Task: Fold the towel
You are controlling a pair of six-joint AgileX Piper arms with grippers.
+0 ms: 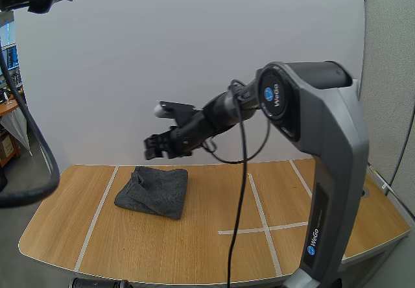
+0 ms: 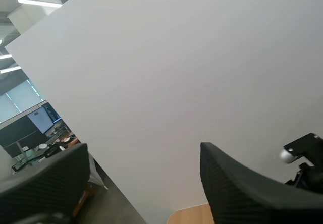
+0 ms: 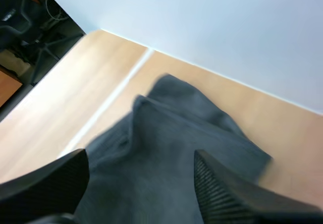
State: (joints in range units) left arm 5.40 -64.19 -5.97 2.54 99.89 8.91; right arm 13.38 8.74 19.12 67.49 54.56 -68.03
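Hovering over the towel [image 1: 154,189], the right gripper [image 1: 152,148] hangs in the air and does not touch the cloth; the high view shows clear space between its tips and the fabric below. Its arm reaches across from the right side of the table [image 1: 214,236], and the hand points down and away from the base. In the right wrist view the right gripper [image 3: 139,156] has its two black fingers [image 3: 45,183] standing wide apart, ribbed inner faces turned to each other, with nothing between them. The towel [image 3: 166,133] lies straight under that gap and spreads out past both fingertips.

The towel is dark grey and sits bunched into a rough, thick rectangle with soft creases and a raised fold along the edge farthest from the hand's wrist. It rests flat on the pale wooden table [image 3: 75,98], just beside a white tape line [image 3: 111,103] that runs past the hand's left finger. More tape lines [image 1: 262,220] cross the wood on the arm's side of the hand, well apart from the cloth.

The left gripper [image 2: 144,148] is also spread wide, its fingers [image 2: 237,193] apart and holding nothing. It points level at a plain white wall [image 2: 176,72], far from the towel. A small curve of table edge [image 2: 189,216] shows below the gap between its fingers, and part of the right arm [image 2: 303,158] sits beyond its right finger.
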